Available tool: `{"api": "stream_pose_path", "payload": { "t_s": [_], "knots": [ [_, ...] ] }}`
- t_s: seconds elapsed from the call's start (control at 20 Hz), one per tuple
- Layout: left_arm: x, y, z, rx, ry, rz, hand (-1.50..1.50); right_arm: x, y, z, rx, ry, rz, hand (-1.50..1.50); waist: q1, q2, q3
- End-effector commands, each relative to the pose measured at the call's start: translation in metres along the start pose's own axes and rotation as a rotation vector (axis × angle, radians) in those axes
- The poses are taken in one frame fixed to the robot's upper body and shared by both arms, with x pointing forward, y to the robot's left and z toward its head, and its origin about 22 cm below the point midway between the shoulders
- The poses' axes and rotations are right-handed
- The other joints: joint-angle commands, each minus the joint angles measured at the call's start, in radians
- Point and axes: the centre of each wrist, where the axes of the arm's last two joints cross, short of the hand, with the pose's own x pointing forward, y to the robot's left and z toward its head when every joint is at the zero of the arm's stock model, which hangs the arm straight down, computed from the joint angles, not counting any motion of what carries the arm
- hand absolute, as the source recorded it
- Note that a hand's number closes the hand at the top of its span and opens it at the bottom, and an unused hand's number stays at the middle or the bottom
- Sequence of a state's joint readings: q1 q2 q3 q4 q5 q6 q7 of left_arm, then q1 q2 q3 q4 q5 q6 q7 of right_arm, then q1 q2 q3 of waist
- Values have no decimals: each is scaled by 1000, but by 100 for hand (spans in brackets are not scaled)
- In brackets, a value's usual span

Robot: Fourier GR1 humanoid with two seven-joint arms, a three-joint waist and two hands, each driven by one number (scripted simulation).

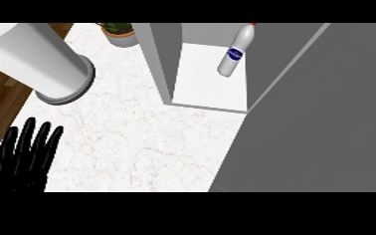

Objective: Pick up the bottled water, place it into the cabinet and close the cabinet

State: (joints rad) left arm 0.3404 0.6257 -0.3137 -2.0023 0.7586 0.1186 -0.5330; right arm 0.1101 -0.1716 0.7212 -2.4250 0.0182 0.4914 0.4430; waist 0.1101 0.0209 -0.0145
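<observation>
The bottled water (pixel 236 51), white with a blue label and a red cap, stands inside the open cabinet (pixel 163 55) on its white shelf floor (pixel 206 84). The cabinet's grey door (pixel 308 119) stands swung out and fills the right side of the view. My left hand (pixel 28 152) shows at the lower left edge, black, fingers straight and pointing up, resting over the counter far from the bottle. My right hand is nowhere in the view.
A large white paper-towel roll (pixel 40 59) on a grey base stands at the upper left. A small potted plant (pixel 120 32) sits at the back beside the cabinet. The marble counter (pixel 140 139) spreads between them; wooden floor shows at the far left.
</observation>
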Motion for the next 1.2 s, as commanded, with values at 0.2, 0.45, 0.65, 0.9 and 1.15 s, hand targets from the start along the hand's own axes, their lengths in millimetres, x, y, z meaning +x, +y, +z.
{"api": "stream_pose_path", "payload": {
  "t_s": [0.2,0.45,0.65,0.9,1.15],
  "knots": [
    [4,-2,-4,-63,-9,20,-150,-32,21,-41,125,28,-391,150,70,38,-1],
    [3,3,1,-60,14,9,-150,-44,4,-42,47,31,-497,150,60,27,2],
    [7,12,-3,-33,-12,-18,-150,-43,-11,-24,-168,-17,-515,150,10,19,4],
    [4,12,8,-10,10,-3,-150,-52,-17,-11,-360,-4,-553,150,-5,15,3],
    [8,13,4,-33,0,0,-150,-64,-36,-9,-494,0,-565,150,10,19,6]
  ]
}}
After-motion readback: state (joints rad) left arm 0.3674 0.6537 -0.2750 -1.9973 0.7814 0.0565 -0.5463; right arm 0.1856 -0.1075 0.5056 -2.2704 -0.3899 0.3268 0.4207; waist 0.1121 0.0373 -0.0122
